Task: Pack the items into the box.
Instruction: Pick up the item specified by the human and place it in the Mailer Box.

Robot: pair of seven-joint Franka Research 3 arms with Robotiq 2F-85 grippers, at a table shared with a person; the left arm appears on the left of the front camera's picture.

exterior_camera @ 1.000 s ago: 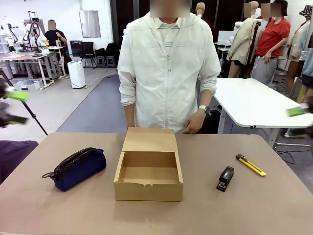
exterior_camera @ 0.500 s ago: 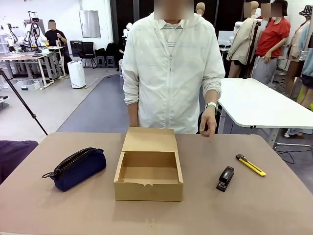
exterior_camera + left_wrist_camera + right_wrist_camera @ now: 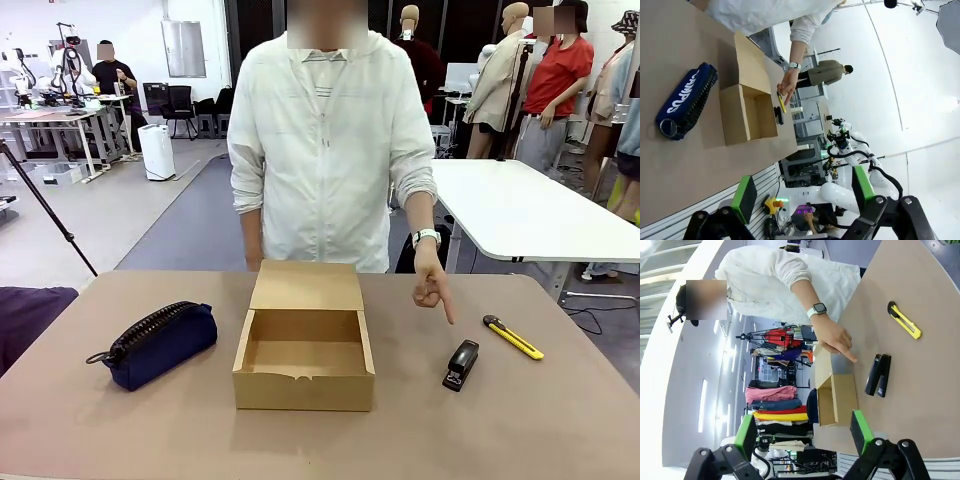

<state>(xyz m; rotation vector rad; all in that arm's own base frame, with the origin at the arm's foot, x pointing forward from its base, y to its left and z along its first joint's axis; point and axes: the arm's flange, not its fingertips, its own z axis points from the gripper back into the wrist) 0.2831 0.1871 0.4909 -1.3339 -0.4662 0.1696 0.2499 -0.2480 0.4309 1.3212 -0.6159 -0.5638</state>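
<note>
The brown cardboard box (image 3: 304, 393) stands open at the table's middle, its flap lid lying back toward the person. A navy blue zip pouch (image 3: 160, 343) with a metal ring lies to its left. To its right lies the small black stapler-like tool (image 3: 461, 364). The person's hand (image 3: 432, 288) points a finger down at the tool. In the left wrist view my left gripper (image 3: 804, 192) is open and high above the pouch (image 3: 687, 100) and box (image 3: 735, 120). My right gripper (image 3: 803, 434) is open too, well above the tool (image 3: 879, 375).
A slim yellow-and-black utility knife (image 3: 513, 337) lies right of the tool, near the table's right side. The person stands at the far edge behind the box. A dark cloth (image 3: 30, 320) lies beyond the table's left edge. A white table (image 3: 530, 215) stands behind on the right.
The person's hand has come down from waist height to the table and now points at the black tool. Both grippers have drawn away from the front view's side edges.
</note>
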